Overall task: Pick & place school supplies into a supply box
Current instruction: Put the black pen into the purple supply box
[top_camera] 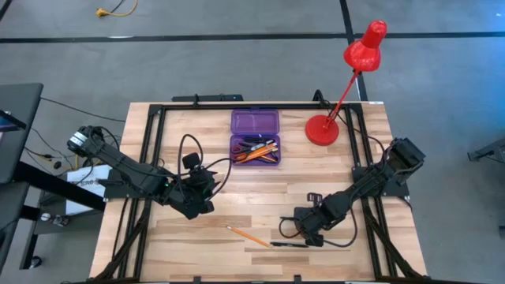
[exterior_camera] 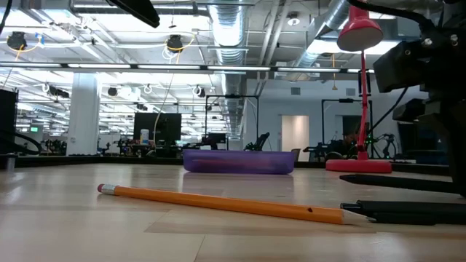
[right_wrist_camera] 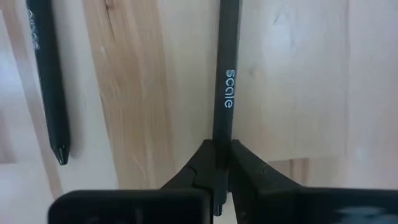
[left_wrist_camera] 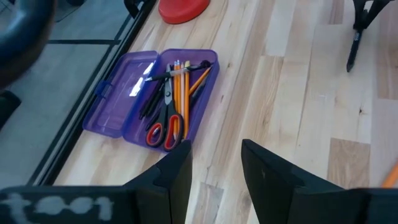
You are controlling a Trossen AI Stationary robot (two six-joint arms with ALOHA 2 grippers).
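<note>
Pinching a slim black pen [right_wrist_camera: 225, 93] tight in my right gripper [right_wrist_camera: 219, 163], I read "scale" on its barrel; overhead it lies near the table's front edge. My left gripper [left_wrist_camera: 214, 163] hangs parted and empty, looking at the translucent purple plastic case [left_wrist_camera: 124, 93] holding red-handled scissors [left_wrist_camera: 166, 121].

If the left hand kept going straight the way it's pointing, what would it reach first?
Probably the purple box. The left hand points across bare table toward its open tray holding scissors and pencils, with nothing between, though depth is hard to judge.
</note>
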